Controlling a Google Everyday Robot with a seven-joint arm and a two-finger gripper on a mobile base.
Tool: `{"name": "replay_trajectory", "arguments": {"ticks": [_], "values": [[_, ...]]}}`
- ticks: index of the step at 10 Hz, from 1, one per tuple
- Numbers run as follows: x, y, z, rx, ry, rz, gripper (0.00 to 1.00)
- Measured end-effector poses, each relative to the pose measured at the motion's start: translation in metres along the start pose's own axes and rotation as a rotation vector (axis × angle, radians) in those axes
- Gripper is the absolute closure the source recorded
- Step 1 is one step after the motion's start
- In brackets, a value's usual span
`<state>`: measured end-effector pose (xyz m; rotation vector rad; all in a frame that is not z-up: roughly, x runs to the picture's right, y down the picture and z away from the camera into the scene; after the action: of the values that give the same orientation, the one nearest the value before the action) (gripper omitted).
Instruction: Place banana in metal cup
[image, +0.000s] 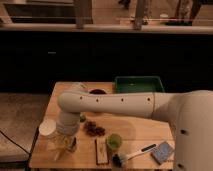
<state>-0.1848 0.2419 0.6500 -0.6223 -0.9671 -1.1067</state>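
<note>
My gripper (65, 142) points down over the front left corner of the wooden table (140, 131), at the end of the white arm that reaches in from the right. The yellow banana (59, 148) shows pale and elongated right at the gripper, partly covered by it. I cannot tell whether it is held or lying on the table. A small dark rounded shape (74, 145) just right of the gripper looks like the metal cup, mostly hidden by the wrist.
A white round container (47, 128) stands just left of the gripper. Dark red grapes (94, 129), a light-green cup (114, 141), a wooden block (101, 150), a black brush (131, 153) and a grey-blue sponge (162, 151) lie to the right. A green bin (138, 84) and a dark bowl (97, 92) are at the back.
</note>
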Motion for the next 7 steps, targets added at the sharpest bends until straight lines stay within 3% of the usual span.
{"name": "replay_trajectory", "arguments": {"ticks": [2,7], "values": [[0.0034,0.0025,0.0064,0.03,-0.082,0.035,1.0],[0.0049,0.0016,0.0089,0.074,-0.177,0.09,1.0]]}}
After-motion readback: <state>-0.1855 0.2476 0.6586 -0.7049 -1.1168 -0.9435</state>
